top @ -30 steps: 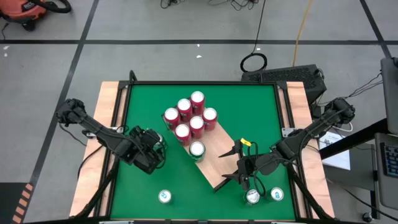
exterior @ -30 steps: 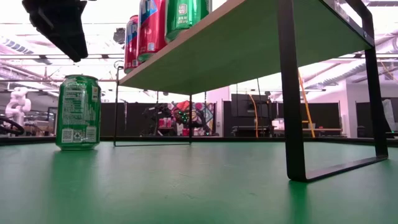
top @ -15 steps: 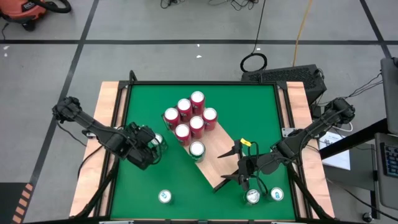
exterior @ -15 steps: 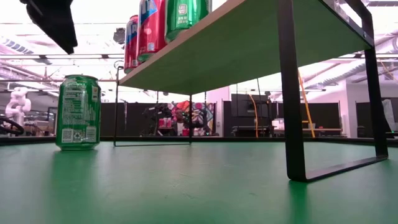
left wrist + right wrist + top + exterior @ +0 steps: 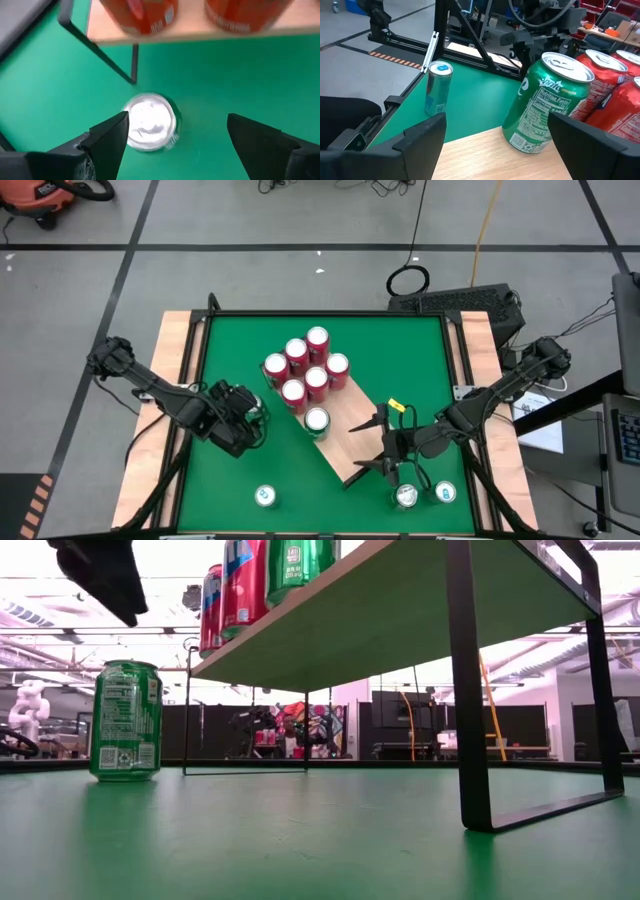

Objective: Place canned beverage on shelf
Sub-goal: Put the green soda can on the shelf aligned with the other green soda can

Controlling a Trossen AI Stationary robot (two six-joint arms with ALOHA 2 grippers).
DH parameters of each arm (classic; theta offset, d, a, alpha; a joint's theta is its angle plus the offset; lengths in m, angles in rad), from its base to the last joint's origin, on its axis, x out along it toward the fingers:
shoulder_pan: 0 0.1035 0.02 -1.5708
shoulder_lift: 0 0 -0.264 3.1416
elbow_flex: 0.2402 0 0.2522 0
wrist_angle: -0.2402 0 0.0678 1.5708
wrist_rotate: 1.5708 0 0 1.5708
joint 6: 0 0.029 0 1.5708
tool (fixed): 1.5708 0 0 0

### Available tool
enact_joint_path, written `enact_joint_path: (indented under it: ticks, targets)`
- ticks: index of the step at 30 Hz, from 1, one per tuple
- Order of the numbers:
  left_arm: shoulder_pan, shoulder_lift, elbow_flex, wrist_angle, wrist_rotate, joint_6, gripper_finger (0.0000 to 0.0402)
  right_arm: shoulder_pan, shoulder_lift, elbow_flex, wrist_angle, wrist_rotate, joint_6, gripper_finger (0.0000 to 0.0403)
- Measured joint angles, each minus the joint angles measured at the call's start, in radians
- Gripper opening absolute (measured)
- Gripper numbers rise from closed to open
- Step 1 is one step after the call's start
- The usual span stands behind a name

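Cans on the shelf (image 5: 350,442) are cut off in the left wrist view, only blurred red bottoms showing. The left tool (image 5: 172,142) hangs spread above a silver-topped can (image 5: 150,121) standing on the green table (image 5: 400,350) beside the shelf leg. The right tool (image 5: 495,142), spread and empty, hovers over the shelf facing a green can (image 5: 545,102). Grey floor surrounds the table.

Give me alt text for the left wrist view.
The open left gripper hovers above an upright can on the green table. Beyond it, the shelf edge carries two red cans.
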Motion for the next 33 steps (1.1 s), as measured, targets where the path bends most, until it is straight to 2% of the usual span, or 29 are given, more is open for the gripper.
enact_joint_path:
  ticks: [6,11,20,33]
  targets:
    - [-0.004,0.034,0.0,-0.069,0.005,-0.002,0.0332,0.016,0.0,0.0,-0.007,-0.002,0.01,0.0338]
    - [0.023,0.035,0.0,-0.057,0.054,0.048,0.0332,0.027,0.0,0.0,-0.04,-0.003,0.005,0.0338]
    - [0.034,0.035,0.0,-0.061,0.058,0.055,0.0332,0.027,0.0,0.0,-0.062,-0.003,-0.039,0.0338]
    - [0.034,0.049,-0.001,-0.039,0.07,-0.06,0.0332,0.027,0.0,0.0,-0.064,-0.003,-0.067,0.0338]
